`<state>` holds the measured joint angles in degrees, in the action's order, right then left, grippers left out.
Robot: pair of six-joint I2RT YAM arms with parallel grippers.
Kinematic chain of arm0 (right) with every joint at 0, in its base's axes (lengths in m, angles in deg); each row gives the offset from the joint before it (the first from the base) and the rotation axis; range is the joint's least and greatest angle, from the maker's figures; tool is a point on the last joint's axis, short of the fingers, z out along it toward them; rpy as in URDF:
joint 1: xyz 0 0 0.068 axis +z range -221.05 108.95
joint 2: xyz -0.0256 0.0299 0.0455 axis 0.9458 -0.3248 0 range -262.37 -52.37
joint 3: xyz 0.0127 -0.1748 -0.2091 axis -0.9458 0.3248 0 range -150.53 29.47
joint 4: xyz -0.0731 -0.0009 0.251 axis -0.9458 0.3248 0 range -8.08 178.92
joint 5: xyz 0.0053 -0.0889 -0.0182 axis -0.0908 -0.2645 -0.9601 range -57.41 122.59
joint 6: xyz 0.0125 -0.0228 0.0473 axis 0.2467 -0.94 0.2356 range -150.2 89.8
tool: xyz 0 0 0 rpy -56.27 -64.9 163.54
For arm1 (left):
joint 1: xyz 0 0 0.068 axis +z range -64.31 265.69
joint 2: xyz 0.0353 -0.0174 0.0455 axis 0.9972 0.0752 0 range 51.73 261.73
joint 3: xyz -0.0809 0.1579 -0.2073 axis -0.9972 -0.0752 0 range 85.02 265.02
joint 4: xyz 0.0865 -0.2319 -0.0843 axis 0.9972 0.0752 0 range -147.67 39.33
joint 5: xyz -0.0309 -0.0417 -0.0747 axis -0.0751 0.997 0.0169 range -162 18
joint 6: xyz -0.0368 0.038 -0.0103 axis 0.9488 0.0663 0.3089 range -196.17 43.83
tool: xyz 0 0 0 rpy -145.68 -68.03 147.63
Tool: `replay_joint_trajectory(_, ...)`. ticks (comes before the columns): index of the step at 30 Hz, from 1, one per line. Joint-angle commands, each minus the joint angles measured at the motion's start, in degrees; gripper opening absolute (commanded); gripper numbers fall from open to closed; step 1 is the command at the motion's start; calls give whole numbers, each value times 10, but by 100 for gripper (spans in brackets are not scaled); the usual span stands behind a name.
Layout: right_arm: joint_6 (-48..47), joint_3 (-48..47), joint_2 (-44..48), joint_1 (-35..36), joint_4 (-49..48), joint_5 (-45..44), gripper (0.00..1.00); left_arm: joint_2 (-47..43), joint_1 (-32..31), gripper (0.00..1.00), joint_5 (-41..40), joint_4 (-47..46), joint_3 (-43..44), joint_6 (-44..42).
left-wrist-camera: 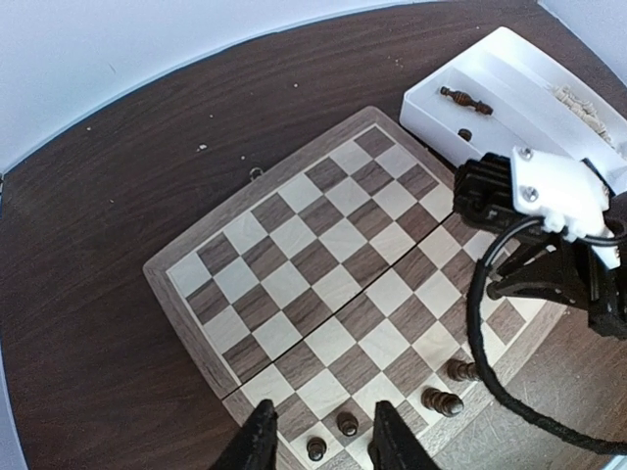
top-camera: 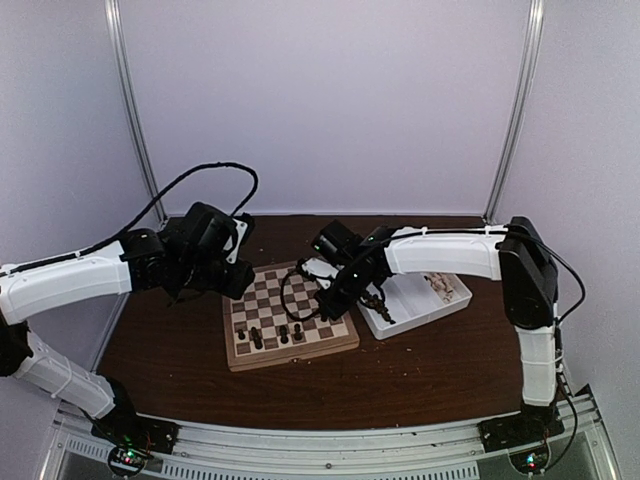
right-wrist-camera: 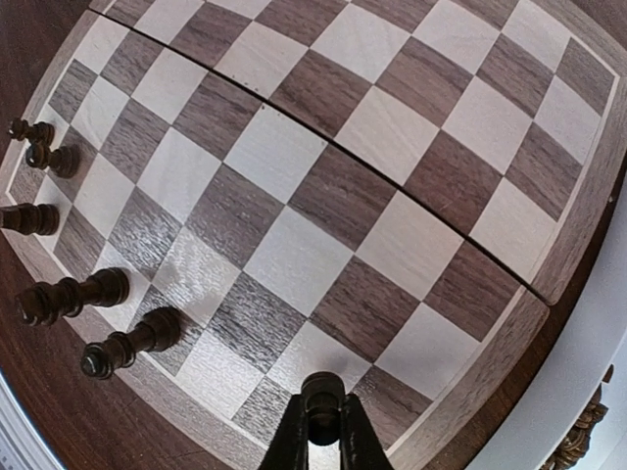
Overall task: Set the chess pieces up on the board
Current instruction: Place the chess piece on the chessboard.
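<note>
Right pincer (right-wrist-camera: 323, 419) clenched on dark piece (right-wrist-camera: 322, 390), low over board (right-wrist-camera: 411, 127) corner square by edge. Left pincer (left-wrist-camera: 323, 446) released, empty, above standing pieces (left-wrist-camera: 441, 401). Risk: tilted release, piece topples, rolls off onto worktop (top-camera: 430, 370)

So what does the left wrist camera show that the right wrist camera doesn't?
Only the left wrist view shows much of the white tray, where spare dark pieces lie in one compartment. It also shows the right arm reaching over the edge of the board. Only the right wrist view shows the right tool shut on a small held piece above a square near the border. Both show the board and the row of dark pieces standing along one edge. The right view catches only a sliver of the tray.
</note>
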<state>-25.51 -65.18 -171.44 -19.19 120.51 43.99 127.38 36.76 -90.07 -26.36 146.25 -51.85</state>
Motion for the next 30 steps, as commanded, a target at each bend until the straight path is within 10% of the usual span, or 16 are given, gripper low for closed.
replay_joint_trajectory(1,-3,-23,-18,9,13,-18,8,-16,6,34,-15,-22,-4,5)
replay_joint_trajectory(18,12,0,56,10,-32,-26,32,-5,8,34,2,-22,3,2)
replay_joint_trajectory(30,48,247,271,-79,-265,-110,36,98,-3,42,111,-7,89,-30)
